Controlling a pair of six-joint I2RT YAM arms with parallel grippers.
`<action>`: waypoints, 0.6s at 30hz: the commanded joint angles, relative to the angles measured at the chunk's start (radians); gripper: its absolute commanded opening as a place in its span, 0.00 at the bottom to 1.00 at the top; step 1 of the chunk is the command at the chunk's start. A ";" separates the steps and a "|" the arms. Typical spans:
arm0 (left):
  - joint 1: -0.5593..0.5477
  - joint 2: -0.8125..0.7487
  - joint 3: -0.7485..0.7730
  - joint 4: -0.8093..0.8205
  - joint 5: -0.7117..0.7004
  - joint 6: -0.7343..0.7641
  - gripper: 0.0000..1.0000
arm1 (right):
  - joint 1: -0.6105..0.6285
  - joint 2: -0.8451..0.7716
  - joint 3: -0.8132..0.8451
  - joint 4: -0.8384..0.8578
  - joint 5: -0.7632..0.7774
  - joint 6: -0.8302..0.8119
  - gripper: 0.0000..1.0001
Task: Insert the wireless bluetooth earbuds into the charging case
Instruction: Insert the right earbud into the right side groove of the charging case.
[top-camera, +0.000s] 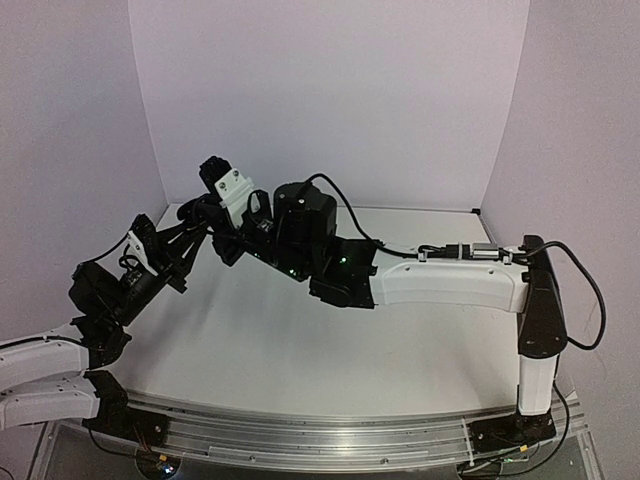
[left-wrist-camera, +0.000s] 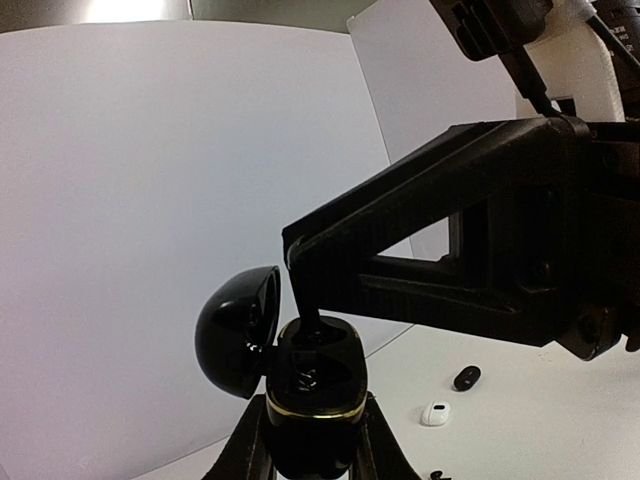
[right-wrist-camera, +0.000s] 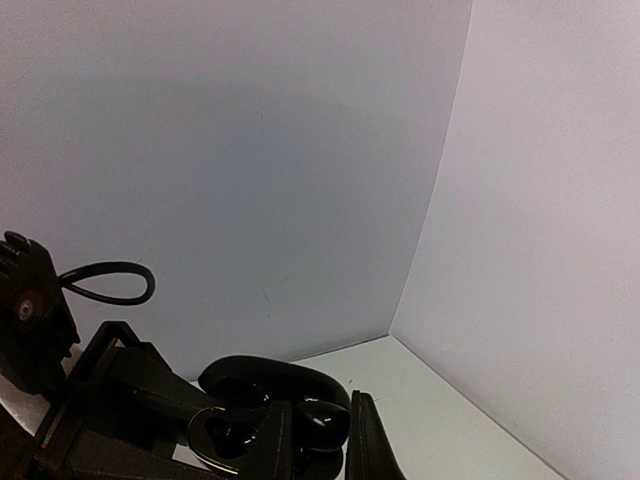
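Observation:
My left gripper (left-wrist-camera: 312, 445) is shut on a black charging case (left-wrist-camera: 312, 385) with a gold rim and holds it upright above the table. Its lid (left-wrist-camera: 235, 330) hangs open to the left. My right gripper (right-wrist-camera: 318, 410) is shut on a black earbud (right-wrist-camera: 325, 428) and comes in from the right. Its fingertips (left-wrist-camera: 305, 290) press down into the case's top well. In the right wrist view the open case (right-wrist-camera: 215, 440) sits just below the earbud. In the top view both grippers meet at the back left, left (top-camera: 196, 232) and right (top-camera: 222, 238), and the case is hidden between them.
A small black oval piece (left-wrist-camera: 467, 378) and a small white piece (left-wrist-camera: 435, 413) lie on the white table (left-wrist-camera: 560, 420), too small to tell if they are earbuds or cases. A tiny black bit (left-wrist-camera: 437, 475) lies nearer. White walls stand close behind.

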 joint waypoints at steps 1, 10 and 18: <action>0.003 -0.017 0.052 0.038 0.015 -0.010 0.00 | -0.004 0.024 0.026 -0.030 0.014 -0.093 0.00; 0.004 -0.032 0.054 0.038 0.021 -0.062 0.00 | -0.003 0.024 -0.003 -0.057 -0.013 -0.296 0.00; 0.017 -0.052 0.072 0.033 0.021 -0.173 0.00 | -0.005 0.003 -0.033 -0.094 -0.044 -0.363 0.00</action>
